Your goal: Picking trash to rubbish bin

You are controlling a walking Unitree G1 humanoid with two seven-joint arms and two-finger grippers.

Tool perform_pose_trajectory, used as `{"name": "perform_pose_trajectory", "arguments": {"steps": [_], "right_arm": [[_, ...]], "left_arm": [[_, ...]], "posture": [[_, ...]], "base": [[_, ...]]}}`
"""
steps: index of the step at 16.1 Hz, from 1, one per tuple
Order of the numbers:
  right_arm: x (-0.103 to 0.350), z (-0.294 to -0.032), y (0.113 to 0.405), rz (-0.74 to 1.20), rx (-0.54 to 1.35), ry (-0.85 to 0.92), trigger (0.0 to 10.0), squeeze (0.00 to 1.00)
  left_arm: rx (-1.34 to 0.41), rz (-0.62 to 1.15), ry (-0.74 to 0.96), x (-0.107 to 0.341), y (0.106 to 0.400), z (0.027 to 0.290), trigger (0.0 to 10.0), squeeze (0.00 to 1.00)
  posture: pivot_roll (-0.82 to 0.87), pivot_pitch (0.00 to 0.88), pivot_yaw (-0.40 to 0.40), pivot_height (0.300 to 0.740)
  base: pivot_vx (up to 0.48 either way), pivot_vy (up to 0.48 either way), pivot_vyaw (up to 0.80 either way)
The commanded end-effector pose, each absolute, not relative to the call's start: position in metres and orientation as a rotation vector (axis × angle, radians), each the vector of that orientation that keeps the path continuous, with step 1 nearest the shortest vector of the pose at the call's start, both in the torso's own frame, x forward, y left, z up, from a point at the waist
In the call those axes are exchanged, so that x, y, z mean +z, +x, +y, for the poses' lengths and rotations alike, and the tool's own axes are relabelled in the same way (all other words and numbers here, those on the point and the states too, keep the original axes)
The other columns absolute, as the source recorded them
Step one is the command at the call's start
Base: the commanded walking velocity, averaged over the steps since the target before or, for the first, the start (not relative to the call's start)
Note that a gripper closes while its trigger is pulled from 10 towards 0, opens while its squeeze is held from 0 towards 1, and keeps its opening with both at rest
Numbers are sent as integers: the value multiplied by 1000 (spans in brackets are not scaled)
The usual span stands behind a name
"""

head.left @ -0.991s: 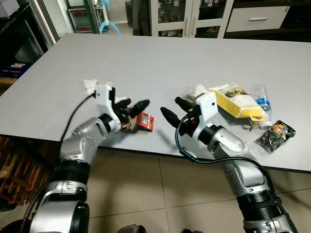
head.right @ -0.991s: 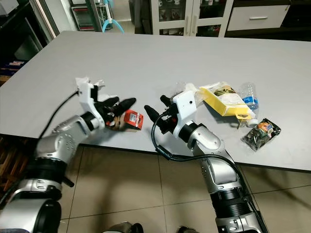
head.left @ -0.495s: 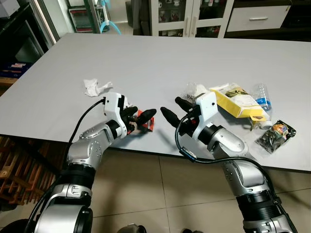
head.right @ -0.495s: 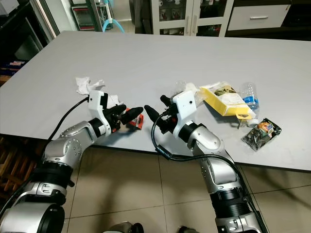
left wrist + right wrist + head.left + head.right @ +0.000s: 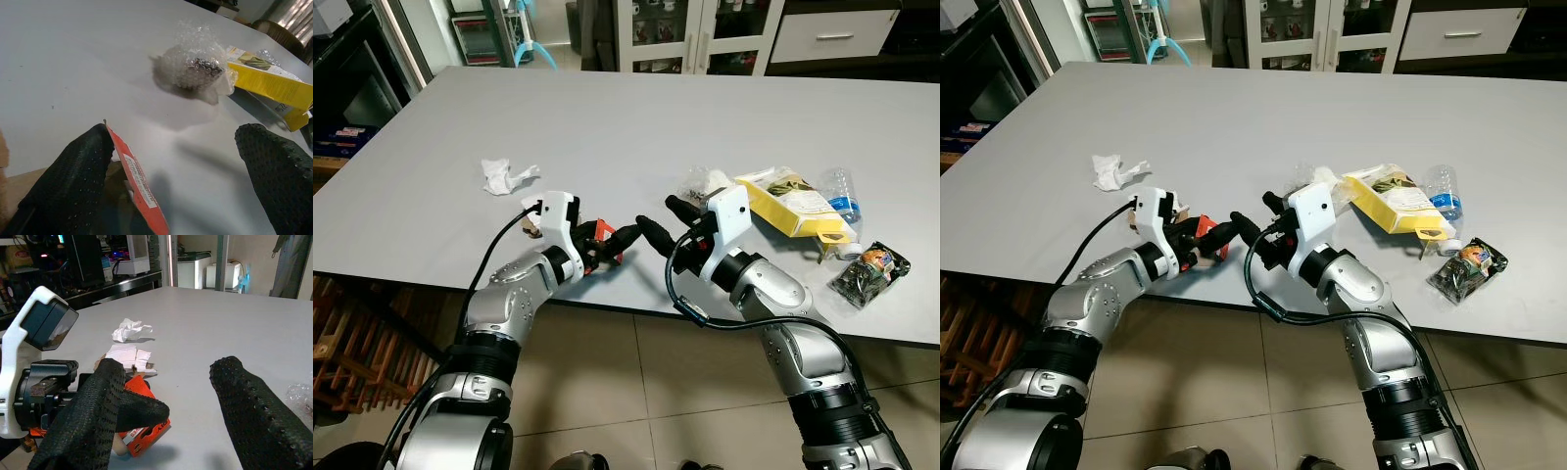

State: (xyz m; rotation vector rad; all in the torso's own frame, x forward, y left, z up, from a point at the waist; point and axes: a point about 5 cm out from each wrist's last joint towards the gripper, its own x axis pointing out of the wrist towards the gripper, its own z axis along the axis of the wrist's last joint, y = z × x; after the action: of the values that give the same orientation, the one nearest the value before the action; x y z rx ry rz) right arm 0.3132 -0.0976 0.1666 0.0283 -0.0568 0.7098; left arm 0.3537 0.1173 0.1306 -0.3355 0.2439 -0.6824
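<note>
Grey table (image 5: 607, 117) on a tiled floor (image 5: 607, 372); white glass-door cabinet (image 5: 690, 34) behind it.

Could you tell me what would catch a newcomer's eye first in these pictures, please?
The two black-fingered tools meeting at the near edge of the grey table: the left tool has a small red carton against one finger, and the open right tool is tip to tip with it. To the right lies a litter heap, led by a yellow packet.
</note>
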Motion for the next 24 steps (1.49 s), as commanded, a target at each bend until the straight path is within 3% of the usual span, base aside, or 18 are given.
{"name": "perform_pose_trajectory", "arguments": {"steps": [1,4,5,6,7,8,9,12,13,24], "right_arm": [[167,-98,313,-61,705,28,10000,0],[167,-98,312,-59,704,30,10000,0],[167,-98,312,-59,703,30,10000,0],[166,-98,312,-58,702,30,10000,0],[166,-98,312,-58,702,30,10000,0],[167,-97,313,-59,704,31,10000,0],[167,-97,313,-60,705,31,10000,0],[166,-97,313,-59,706,31,10000,0],[166,-97,313,-59,706,31,10000,0],[166,-96,312,-56,707,31,10000,0]], "left_arm": [[-680,263,-327,128,353,118,10000,0],[-679,268,-309,128,353,118,10000,0],[-678,273,-297,127,353,118,9412,0],[-676,284,-271,126,353,118,5255,0],[-677,287,-266,125,352,118,2667,0],[-676,295,-257,123,351,118,980,0],[-680,295,-257,123,351,117,0,0],[-685,294,-258,122,350,116,549,0],[-689,294,-257,122,350,116,0,0],[-703,293,-254,122,348,114,0,0]], "posture": [[-63,93,84,740],[-62,93,84,740],[-61,91,84,740],[-60,92,84,740],[-60,91,85,740],[-60,90,85,740],[-61,88,86,740],[-63,85,86,740],[-64,84,87,740],[-61,89,84,740]], "base": [[0,0,0],[0,0,0],[0,0,0],[0,0,0],[0,0,0],[0,0,0],[0,0,0],[0,0,0],[0,0,0],[0,0,0]]}}
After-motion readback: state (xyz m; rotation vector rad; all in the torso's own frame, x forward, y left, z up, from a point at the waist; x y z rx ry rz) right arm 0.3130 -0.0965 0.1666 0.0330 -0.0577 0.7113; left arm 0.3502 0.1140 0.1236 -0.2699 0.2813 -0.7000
